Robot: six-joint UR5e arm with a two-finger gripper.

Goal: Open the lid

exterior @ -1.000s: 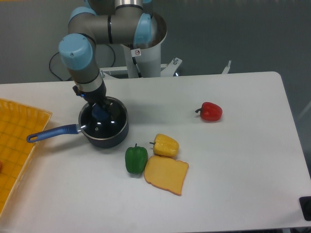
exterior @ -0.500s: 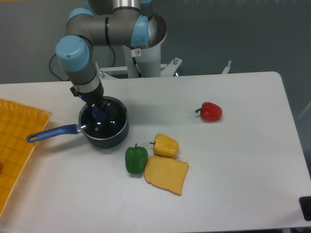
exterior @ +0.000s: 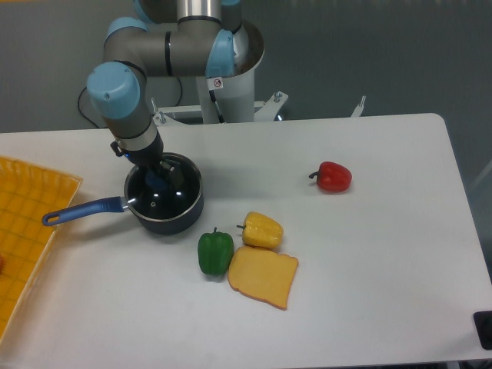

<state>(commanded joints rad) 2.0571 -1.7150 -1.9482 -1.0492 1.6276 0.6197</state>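
Note:
The lid (exterior: 171, 192), a dark glass disc with a metal rim, lies flat on the dark blue saucepan (exterior: 165, 217) at the table's left. Its blue knob (exterior: 158, 183) shows only partly between dark fingers. My gripper (exterior: 157, 178) comes down on it from above and behind, its fingers closed around the knob. The wrist hides little of the fingers. The saucepan's long blue handle (exterior: 81, 211) points left toward the tray.
A yellow tray (exterior: 23, 231) sits at the left edge. A green pepper (exterior: 214, 251), a yellow pepper (exterior: 262, 230) and a slice of bread (exterior: 264, 276) lie right of the pan in front. A red pepper (exterior: 333, 177) lies farther right.
The arm's elbow and wrist have shifted slightly left. The fingers now cover more of the blue knob. The lid and pan stay where they were.

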